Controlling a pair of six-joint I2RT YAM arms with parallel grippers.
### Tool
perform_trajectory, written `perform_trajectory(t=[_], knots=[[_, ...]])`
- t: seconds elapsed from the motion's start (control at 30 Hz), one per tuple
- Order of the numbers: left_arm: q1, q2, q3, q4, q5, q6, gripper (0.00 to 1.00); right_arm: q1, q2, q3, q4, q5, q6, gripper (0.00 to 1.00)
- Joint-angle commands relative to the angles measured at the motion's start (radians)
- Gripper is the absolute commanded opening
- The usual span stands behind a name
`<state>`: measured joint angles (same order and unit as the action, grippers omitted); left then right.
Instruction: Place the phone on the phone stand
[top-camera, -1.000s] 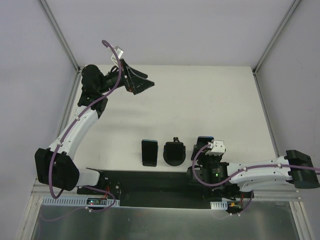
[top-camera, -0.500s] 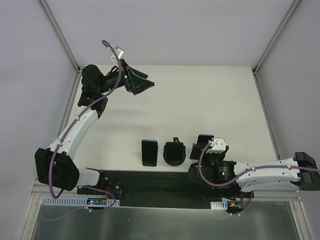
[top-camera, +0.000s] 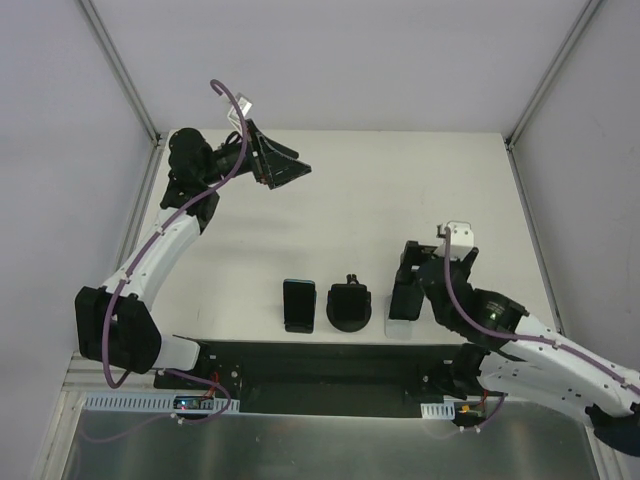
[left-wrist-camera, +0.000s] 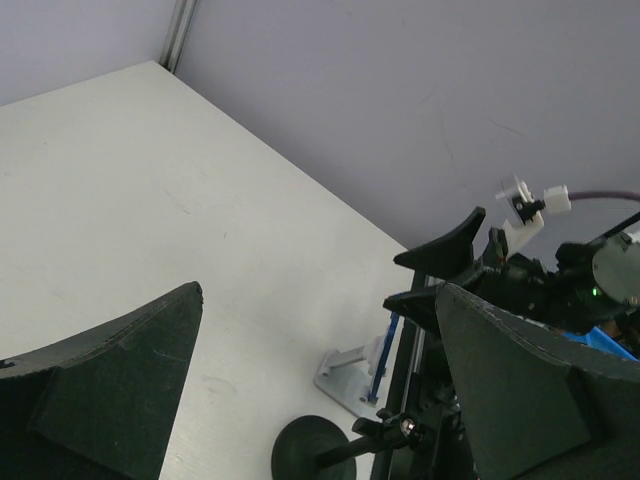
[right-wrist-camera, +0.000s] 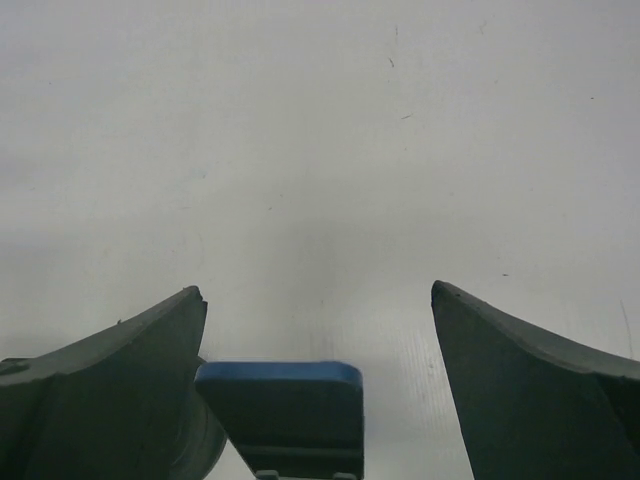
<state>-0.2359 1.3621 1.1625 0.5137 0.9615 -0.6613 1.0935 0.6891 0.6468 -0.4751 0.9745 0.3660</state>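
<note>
1. Blue-edged phone (right-wrist-camera: 280, 395) leaning on the white stand (left-wrist-camera: 345, 372), near the front edge of the table (top-camera: 400, 190).
2. Wide-open right gripper (right-wrist-camera: 318, 292) just above the phone's top edge, nothing held.
3. Wide-open left gripper (left-wrist-camera: 320, 292), empty, raised over the far left corner, well apart from the phone and stand.

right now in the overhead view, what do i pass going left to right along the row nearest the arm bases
black phone → round black holder → second phone, propped on the white stand
</note>
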Motion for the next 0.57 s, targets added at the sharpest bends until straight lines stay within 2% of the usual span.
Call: perform_trajectory(t=[0.0, 0.13, 0.17, 0.27, 0.43, 0.53], knots=[[-0.005, 0.015, 0.028, 0.066, 0.036, -0.017, 0.99, -0.219, 0.059, 0.173, 0.075, -0.379, -0.258, 0.97], [-0.008, 0.045, 0.06, 0.062, 0.039, -0.035, 0.99, -0.433, 0.176, 0.387, -0.072, -0.485, -0.257, 0.97], [-0.006, 0.048, 0.071, 0.052, 0.033, -0.032, 0.99, -0.525, 0.193, 0.43, -0.101, -0.512, -0.257, 0.96], [-0.008, 0.04, 0.115, -0.058, -0.018, 0.012, 0.98, -0.63, 0.202, 0.504, -0.16, -0.553, -0.28, 0.96], [-0.006, -0.061, 0.128, -0.315, -0.2, 0.155, 0.99, -0.659, 0.035, 0.476, -0.065, -0.491, -0.355, 0.96], [-0.005, -0.141, 0.099, -0.382, -0.297, 0.163, 0.99, -0.666, -0.006, 0.508, -0.056, -0.516, -0.384, 0.96]])
